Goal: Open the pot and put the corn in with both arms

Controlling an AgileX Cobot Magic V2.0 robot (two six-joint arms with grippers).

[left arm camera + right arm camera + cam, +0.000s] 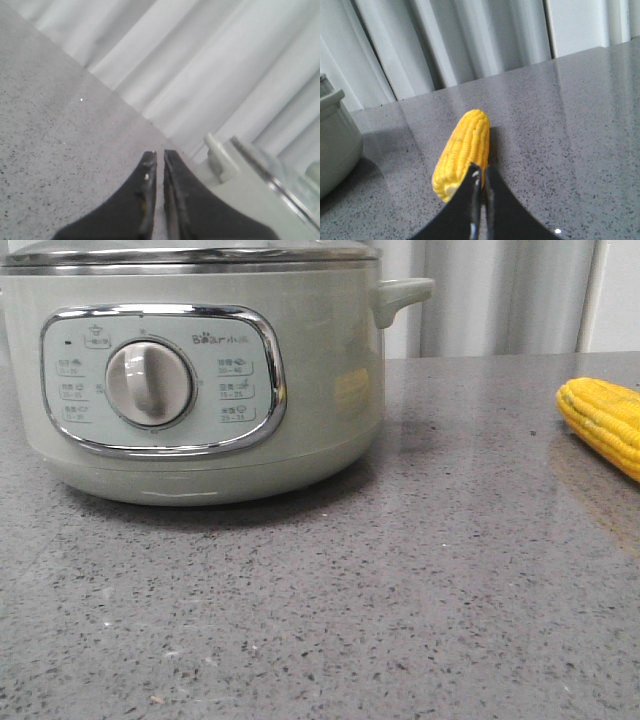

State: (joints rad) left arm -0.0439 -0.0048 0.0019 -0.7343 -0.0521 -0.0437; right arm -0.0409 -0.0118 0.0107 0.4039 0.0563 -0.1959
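Table (400, 590): grey speckled, carrying both task items; pot (200, 380) stands at front left, dial facing me, lid apparently still seated on its steel rim, so I judge opening not yet done; corn (605, 420) lies flat well to the pot's right, within my right arm's reach; left tool (160, 172), fingers pressed nearly together, holds nothing and hangs beside the pot's side handle (220, 155); right tool (481, 187), likewise closed and empty, hovers just above the cob's near end.
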